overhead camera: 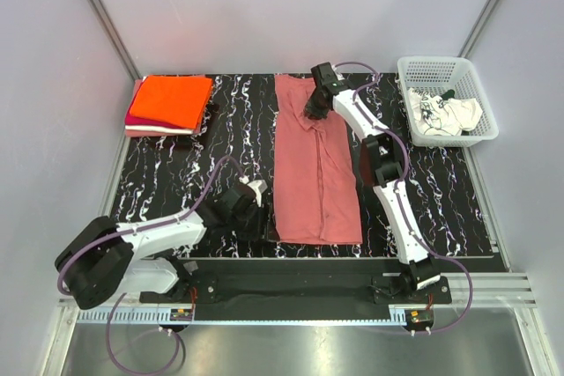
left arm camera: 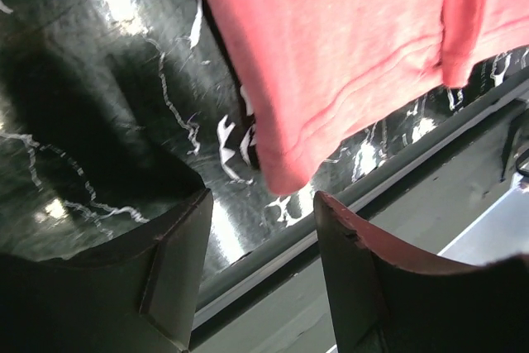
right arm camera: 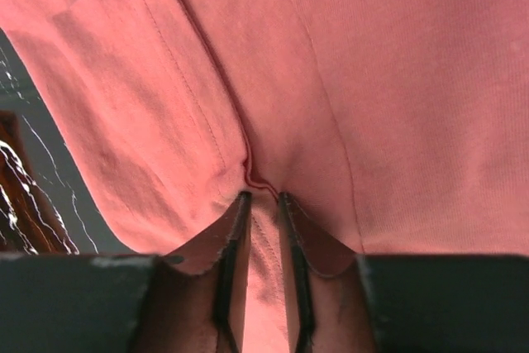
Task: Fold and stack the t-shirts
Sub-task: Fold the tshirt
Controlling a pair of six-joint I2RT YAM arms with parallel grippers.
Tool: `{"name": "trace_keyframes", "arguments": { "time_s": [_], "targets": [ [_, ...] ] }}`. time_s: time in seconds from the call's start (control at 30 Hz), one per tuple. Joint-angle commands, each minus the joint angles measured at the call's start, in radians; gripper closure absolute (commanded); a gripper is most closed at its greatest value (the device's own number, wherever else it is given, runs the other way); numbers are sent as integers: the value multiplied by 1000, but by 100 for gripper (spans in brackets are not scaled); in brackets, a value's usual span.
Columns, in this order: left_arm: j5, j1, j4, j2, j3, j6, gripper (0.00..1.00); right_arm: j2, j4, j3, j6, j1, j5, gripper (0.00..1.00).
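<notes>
Rose-red t-shirt (overhead camera: 315,165) is laid out as a long creased strip; right gripper (right arm camera: 263,196) is releasing its fold, shown by the wrist and top views; left gripper (left arm camera: 260,200) is spread apart at the hem corner.

Cloth: rose-red t-shirt (right arm camera: 372,80) fills most of the frame.
Grip: right fingers (right arm camera: 225,287), lower centre, release a seamed fold.
Bench: dark marbled bench (right arm camera: 33,171), left edge.

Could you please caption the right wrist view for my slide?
Right gripper releasing a fold of the dusty rose-red cloth t-shirt.
</notes>
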Motion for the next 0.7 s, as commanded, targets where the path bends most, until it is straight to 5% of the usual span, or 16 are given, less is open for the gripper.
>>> {"name": "trace_keyframes", "arguments": {
  "time_s": [0.0,0.23,0.37,0.6,0.67],
  "targets": [
    [13,2,101,15,-4,-30,43,-136,-6,-37,-52,-12,-33,70],
    [-19,24,93,72,28,-27,49,-466,-11,-301,-167,-50,-149,59],
    [-36,24,93,78,17,-18,54,-767,-9,-705,-205,-55,-146,50],
    [8,24,93,74,22,-3,97,-1208,11,-1373,-236,-57,-157,49],
    [4,24,58,51,22,3,100,-1340,21,-1550,-218,-57,-192,50]
  ]
}}
